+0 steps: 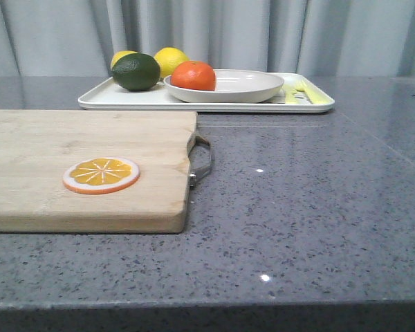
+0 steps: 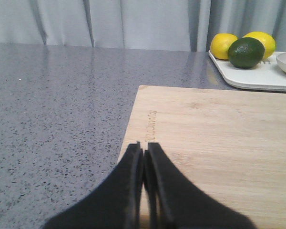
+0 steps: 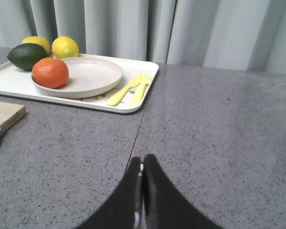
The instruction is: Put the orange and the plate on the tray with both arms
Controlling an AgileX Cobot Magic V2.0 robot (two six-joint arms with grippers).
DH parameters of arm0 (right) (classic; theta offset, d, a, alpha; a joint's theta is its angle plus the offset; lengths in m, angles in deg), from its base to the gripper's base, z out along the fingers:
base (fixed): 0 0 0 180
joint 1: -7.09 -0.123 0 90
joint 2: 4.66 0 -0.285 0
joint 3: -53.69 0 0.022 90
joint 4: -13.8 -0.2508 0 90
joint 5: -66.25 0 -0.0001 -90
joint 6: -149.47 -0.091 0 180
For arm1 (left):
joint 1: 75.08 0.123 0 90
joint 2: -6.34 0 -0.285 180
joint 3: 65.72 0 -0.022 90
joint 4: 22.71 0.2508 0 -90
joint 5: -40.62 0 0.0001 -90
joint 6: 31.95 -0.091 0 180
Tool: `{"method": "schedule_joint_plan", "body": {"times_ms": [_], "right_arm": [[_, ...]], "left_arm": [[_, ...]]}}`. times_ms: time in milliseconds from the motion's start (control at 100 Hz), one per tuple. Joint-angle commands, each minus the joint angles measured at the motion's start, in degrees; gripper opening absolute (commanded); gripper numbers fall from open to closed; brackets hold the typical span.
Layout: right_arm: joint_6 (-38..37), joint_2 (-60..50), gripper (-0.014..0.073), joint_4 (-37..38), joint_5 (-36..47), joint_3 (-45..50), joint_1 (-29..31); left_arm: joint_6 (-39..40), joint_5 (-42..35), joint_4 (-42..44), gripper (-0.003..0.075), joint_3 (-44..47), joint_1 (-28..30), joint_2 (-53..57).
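Your right claw (image 3: 142, 164) is clenched on nothing, low over the bare bench (image 3: 219, 143), pointing toward the tray (image 3: 133, 107) ahead and well apart. The plate (image 3: 93, 76) already sits on that tray, with the orange (image 3: 50, 72) in it. Your left claw (image 2: 144, 152) hangs clenched and empty over the cutting board (image 2: 219, 138), farther from the tray.
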Motion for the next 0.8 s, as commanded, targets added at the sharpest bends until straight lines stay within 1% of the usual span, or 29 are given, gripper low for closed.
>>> {"method": "schedule_joint_plan", "body": {"times_ms": [0,260,500,550,790], "right_arm": [[-1.85,-1.11,-0.0068,2.82,8.00,0.54,1.45],[-1.85,-7.67,-0.0068,2.94,10.50,6.89,6.39],[-1.85,-14.02,-0.0068,2.98,17.17,15.27,7.70],[-1.85,-13.95,-0.0068,2.98,15.85,15.17,7.70],[-1.85,-13.95,-0.0068,2.98,15.95,15.17,7.70]], "left_arm": [[-0.12,-4.22,-0.09,-0.0020,0.53,0.15,1.91],[-0.12,-4.22,-0.09,-0.0020,0.53,0.15,1.91],[-0.12,-4.22,-0.09,-0.0020,0.53,0.15,1.91],[-0.12,-4.22,-0.09,-0.0020,0.53,0.15,1.91],[-0.12,-4.22,-0.09,-0.0020,0.53,0.15,1.91]]}}
